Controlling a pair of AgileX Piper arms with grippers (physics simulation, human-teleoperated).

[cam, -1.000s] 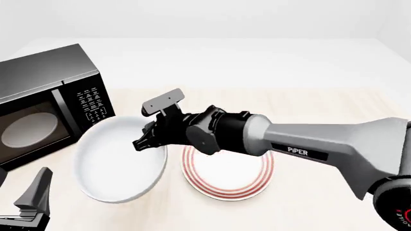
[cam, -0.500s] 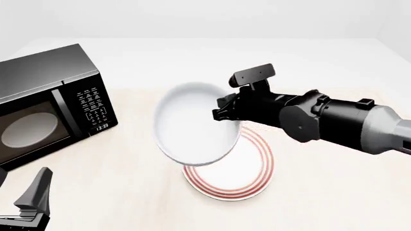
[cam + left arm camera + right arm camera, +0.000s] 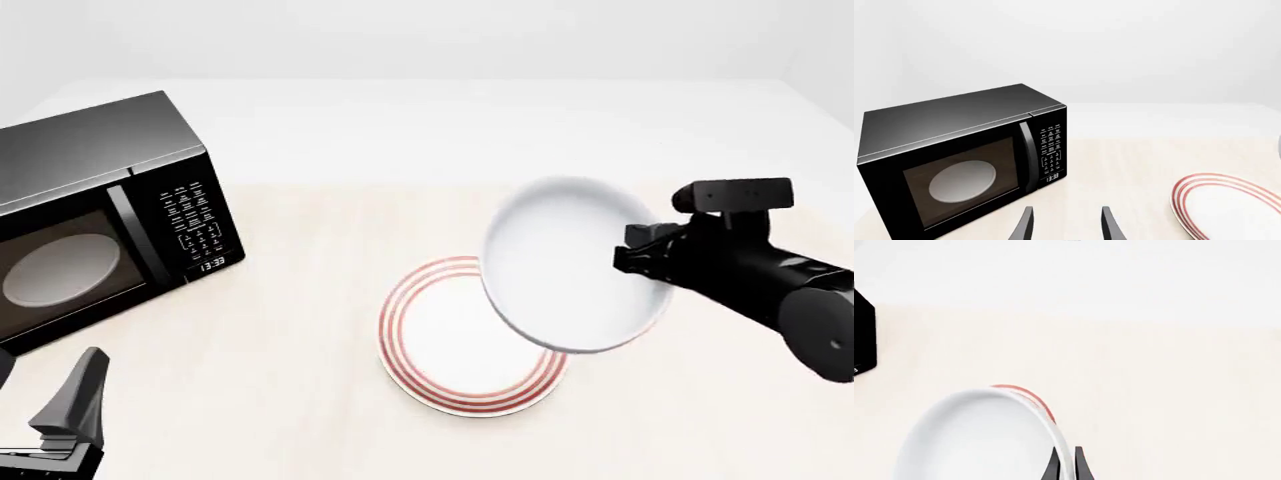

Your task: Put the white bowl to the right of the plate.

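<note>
The white bowl (image 3: 567, 265) hangs tilted in the air, over the right edge of the plate (image 3: 447, 350). My right gripper (image 3: 641, 258) is shut on the bowl's right rim and holds it up. In the right wrist view the bowl (image 3: 974, 440) fills the lower part, with the gripper's fingertips (image 3: 1053, 466) pinching its rim and a sliver of the plate's red ring (image 3: 1021, 392) behind it. My left gripper (image 3: 74, 400) is open and empty at the front left; its fingers (image 3: 1024, 227) show in the left wrist view, with the plate (image 3: 1227, 205) beside them.
A black microwave (image 3: 94, 215) stands at the left of the table, door shut; it also shows in the left wrist view (image 3: 961, 160). Bare light wood table (image 3: 721, 420) lies to the right of the plate.
My right gripper has carried the bowl from the left of the plate, up and across it, to above the plate's right edge. The left arm has not moved.
</note>
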